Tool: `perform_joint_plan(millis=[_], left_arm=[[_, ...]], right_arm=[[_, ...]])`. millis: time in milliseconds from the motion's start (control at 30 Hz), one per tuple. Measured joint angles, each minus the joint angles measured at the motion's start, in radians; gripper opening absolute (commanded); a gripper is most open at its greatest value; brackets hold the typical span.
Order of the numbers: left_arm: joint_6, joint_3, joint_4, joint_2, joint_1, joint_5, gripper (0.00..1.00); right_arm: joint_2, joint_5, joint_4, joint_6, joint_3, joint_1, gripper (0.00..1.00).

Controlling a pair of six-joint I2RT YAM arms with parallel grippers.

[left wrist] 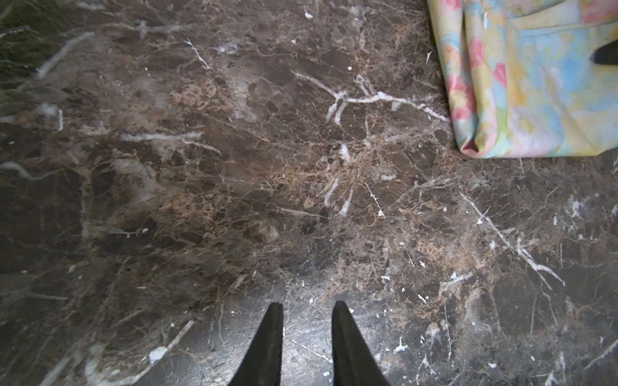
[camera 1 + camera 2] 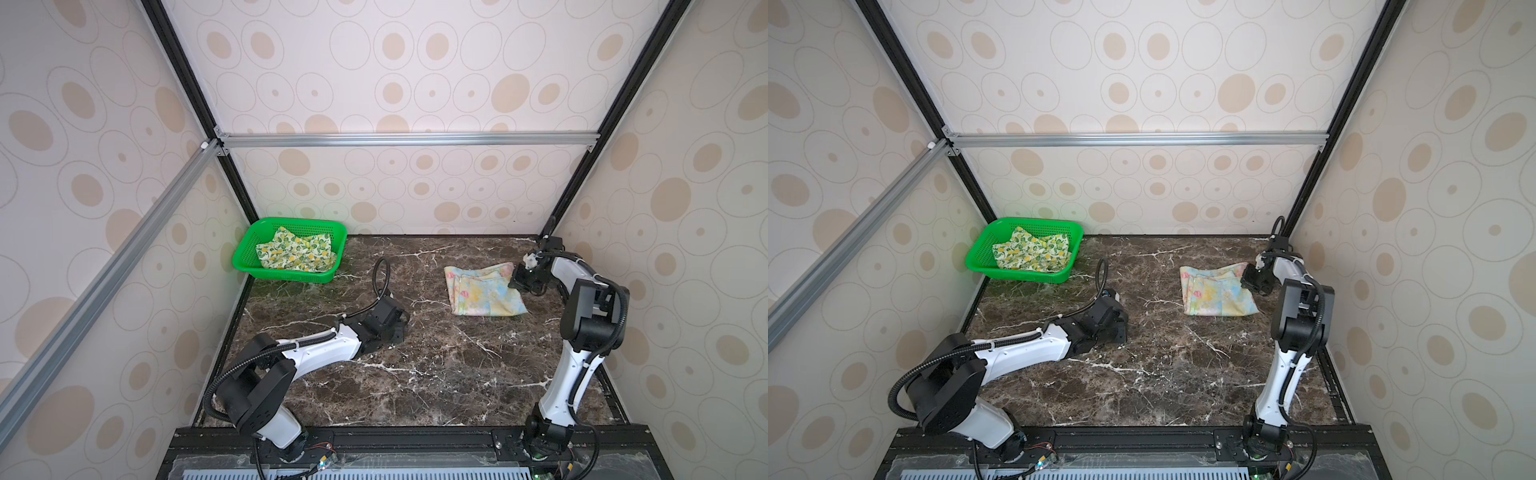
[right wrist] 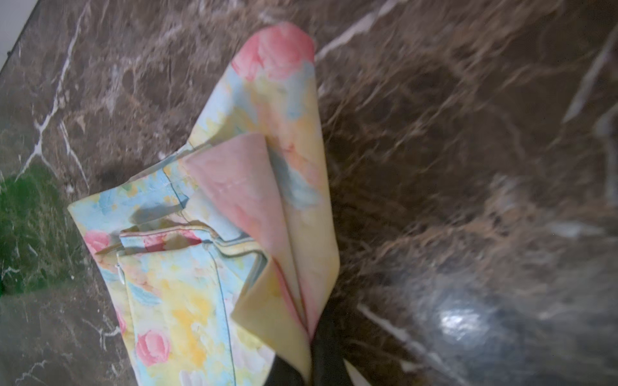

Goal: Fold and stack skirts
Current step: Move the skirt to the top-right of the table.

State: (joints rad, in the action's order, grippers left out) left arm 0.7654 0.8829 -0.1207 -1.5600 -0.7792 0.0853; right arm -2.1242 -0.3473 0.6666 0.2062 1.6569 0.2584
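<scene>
The pastel blue-yellow skirt with pink flowers (image 2: 482, 291) (image 2: 1217, 293) lies folded on the marble table at the right. My right gripper (image 2: 515, 282) (image 3: 309, 337) is shut on its right-hand edge, and layers of cloth (image 3: 267, 200) rise from the jaws. The lemon-print skirt (image 2: 297, 251) (image 2: 1032, 249) lies crumpled inside the green basket (image 2: 249, 264) at the back left. My left gripper (image 1: 307, 305) hovers low over bare marble in the middle of the table, its fingers a little apart with nothing between them; the flowered skirt (image 1: 521, 83) shows off to one side of it.
The dark marble tabletop (image 2: 415, 374) is walled on three sides by patterned panels. The left arm (image 2: 316, 349) stretches low across the left half of the table. The right arm (image 2: 582, 332) reaches toward the back along the right wall.
</scene>
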Motion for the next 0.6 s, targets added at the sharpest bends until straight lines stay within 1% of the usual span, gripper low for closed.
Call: perform_joint_plan(millis=[200, 433, 600], left_arm=[[0.0, 0.034, -0.016, -0.035, 0.007, -0.002, 0.26], [0.0, 0.053, -0.038, -0.077, 0.012, -0.01, 0.26], [0.001, 0.069, -0.048, -0.1, 0.015, -0.015, 0.25]], right_arm=[[-0.142, -0.002, 0.074, -0.037, 0.221, 0.042, 0.0], [-0.296, -0.003, 0.181, -0.082, 0.486, 0.059, 0.0], [-0.364, 0.003, 0.229, -0.099, 0.595, 0.068, 0.0]])
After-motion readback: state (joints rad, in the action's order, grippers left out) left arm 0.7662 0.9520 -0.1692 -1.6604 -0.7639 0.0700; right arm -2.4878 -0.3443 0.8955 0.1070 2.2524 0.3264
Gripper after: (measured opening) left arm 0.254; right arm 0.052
